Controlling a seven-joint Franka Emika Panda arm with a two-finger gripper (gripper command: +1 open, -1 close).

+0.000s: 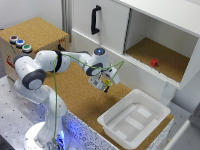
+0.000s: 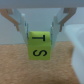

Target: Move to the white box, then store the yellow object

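Note:
My gripper hangs above the cork surface, at the exterior view's left of the white box. It is shut on the yellow object. In the wrist view the yellow object is a small cube with black letters, pinched between the two fingers. The white box is a shallow bin with a flared rim and raised rectangles on its floor; nothing lies in it. A white edge that may be its rim shows at the side of the wrist view.
A large white cabinet with a black handle stands behind; its open compartment holds a small red object. A cork-topped box with coloured buttons sits at the exterior view's left. A green cable runs along the arm.

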